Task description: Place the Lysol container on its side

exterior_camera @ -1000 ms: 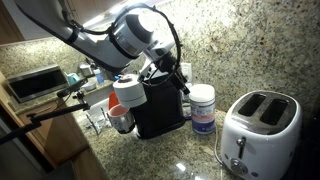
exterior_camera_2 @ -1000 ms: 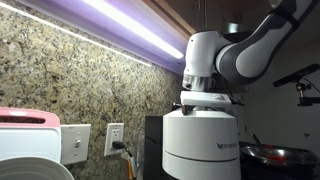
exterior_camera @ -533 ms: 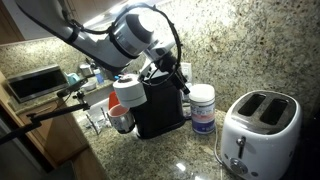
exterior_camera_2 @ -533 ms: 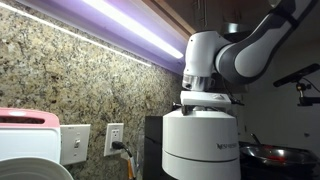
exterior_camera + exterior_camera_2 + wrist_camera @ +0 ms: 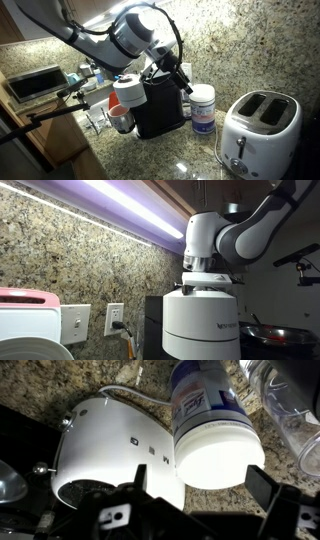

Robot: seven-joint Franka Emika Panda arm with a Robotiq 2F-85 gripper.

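We see the Lysol container (image 5: 203, 108) standing upright on the table (image 5: 185, 165), just beside the black coffee machine (image 5: 158, 108), on the side that faces the white toaster (image 5: 258, 130), so it sits between the two. It is a short white plastic cylinder, lower than the coffee machine, with a plain white lid and a blue-purple label around its body. In the wrist view we look down on the container (image 5: 218, 452). Its round lid glows bright, and the label above it shows a blue field with a pale panel of print. The smaller print is too blurred for us to read, but we can make out the brand name in the wrist view. A few small dark marks on the toaster (image 5: 110, 445) are readable letters, G, E and M. The tool (image 5: 200, 478) hangs over the container near the coffee machine's top edge. Its fingers (image 5: 272, 490) are spread wide apart, one on each side of the lid, and hold nothing. We cannot tell whether they touch it.
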